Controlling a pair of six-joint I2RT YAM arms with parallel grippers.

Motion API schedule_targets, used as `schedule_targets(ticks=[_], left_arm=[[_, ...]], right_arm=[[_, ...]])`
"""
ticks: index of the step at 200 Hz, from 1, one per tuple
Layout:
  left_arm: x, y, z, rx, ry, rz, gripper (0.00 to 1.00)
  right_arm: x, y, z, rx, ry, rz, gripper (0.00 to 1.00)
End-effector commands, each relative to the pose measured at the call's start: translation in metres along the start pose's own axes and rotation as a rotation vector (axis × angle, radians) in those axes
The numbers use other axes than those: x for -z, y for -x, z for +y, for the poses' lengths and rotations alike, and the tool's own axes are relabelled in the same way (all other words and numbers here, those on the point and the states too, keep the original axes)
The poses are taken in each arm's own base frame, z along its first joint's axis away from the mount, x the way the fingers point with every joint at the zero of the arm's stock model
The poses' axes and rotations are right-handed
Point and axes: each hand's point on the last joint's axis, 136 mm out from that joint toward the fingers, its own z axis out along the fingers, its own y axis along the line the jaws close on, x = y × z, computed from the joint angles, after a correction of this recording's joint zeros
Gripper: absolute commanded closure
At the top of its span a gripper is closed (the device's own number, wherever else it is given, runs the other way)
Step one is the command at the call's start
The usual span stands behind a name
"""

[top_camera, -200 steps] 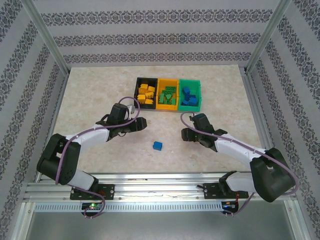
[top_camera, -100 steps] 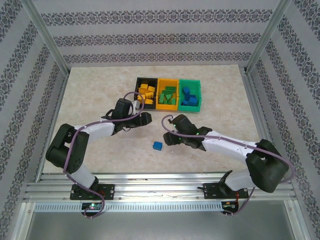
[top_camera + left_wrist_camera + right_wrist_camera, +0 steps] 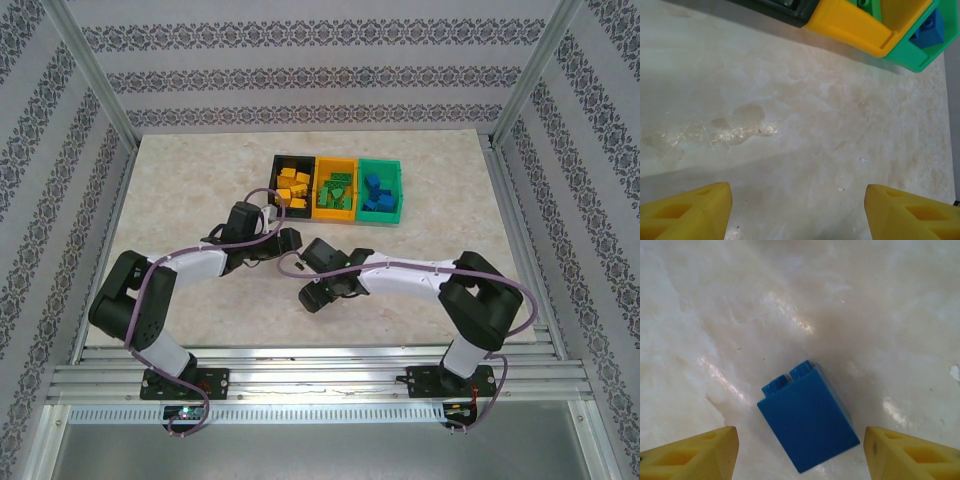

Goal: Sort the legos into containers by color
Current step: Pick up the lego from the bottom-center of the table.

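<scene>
The left gripper (image 3: 286,240) hangs spread and empty beside the joined black, yellow-orange and green plastic bins (image 3: 336,214) toward the marbled table's (image 3: 180,180) far edge, apparently parked out of the way. Nearer the front edge, the right gripper (image 3: 313,298) straddles the loose small blue studded plastic brick (image 3: 807,422), jaws apart, ready to pinch it.

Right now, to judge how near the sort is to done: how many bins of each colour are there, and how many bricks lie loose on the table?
black bin: 1
yellow bin: 1
green bin: 1
loose blue brick: 1
Total: 4
</scene>
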Motion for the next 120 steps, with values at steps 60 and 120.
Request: schedule_targets(ticks=[60,120], left_arm=[[0.013,-0.001,0.003,-0.009,0.023,-0.03,0.3],[0.019,-0.004,0.008,-0.009,0.047,-0.046,0.3]], right_arm=[[-0.025,-0.003,0.0,0.105,-0.063,0.111,0.33],[-0.051,-0.018,0.008,0.162,-0.081,0.198,0.38]])
